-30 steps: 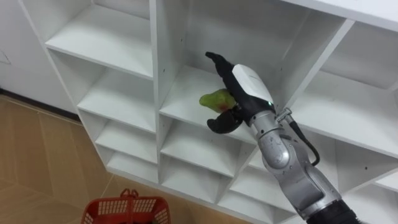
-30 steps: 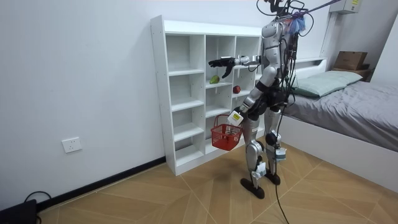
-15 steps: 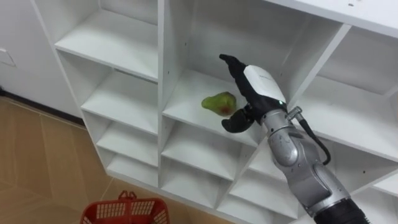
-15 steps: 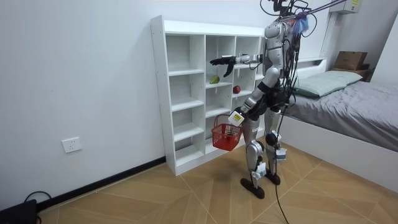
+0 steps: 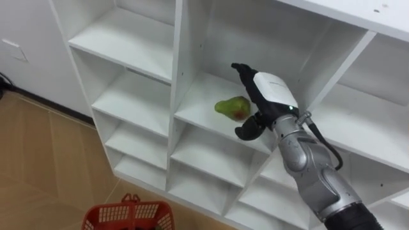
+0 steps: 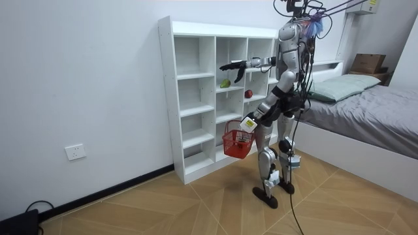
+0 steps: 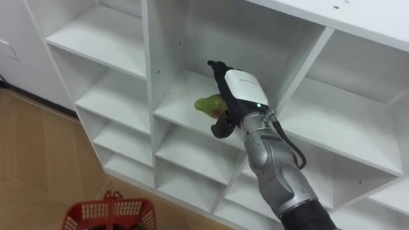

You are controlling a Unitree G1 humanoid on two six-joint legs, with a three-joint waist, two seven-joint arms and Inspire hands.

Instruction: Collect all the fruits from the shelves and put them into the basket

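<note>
The right hand (image 5: 268, 96) reaches into a middle compartment of the white closet (image 6: 171, 98), fingers straight and spread from the thumb, clamped on nothing. The green pear (image 5: 231, 107) lies on the shelf board (image 5: 195, 110) just beside the fingers, on their left; contact cannot be confirmed. The left hand (image 6: 247, 123) hangs low at the robot's side, closed round the handle of the red basket (image 5: 128, 216). The basket's contents cannot be made out. A red apple (image 6: 248, 93) sits in a compartment of the next column, toward the room view's right. Judged status: early. The pear is not yet grasped, and both pear and apple remain to be transferred to the basket.
</note>
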